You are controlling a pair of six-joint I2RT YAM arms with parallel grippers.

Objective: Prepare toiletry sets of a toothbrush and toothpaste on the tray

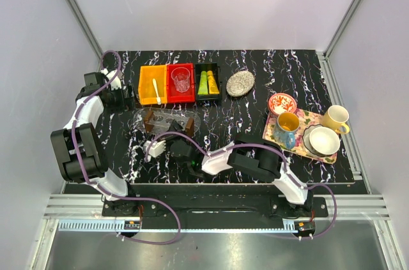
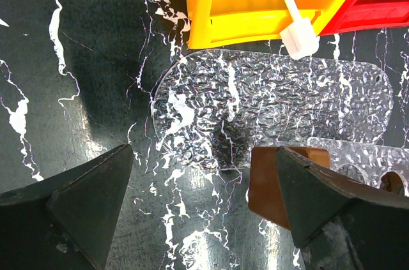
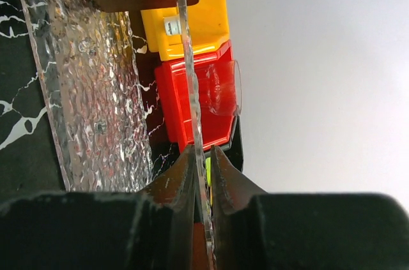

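The toothbrush is cut off by the left wrist view's top edge.

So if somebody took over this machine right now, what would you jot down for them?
Left gripper: jaws open, empty, by the clear tray.
Right gripper: jaws shut on the tray's upper plate.
Toothbrush lies in the yellow bin; both toothpaste tubes in the black bin.
Done: nothing on the tray yet.
Left: move toothbrush and toothpaste onto it.
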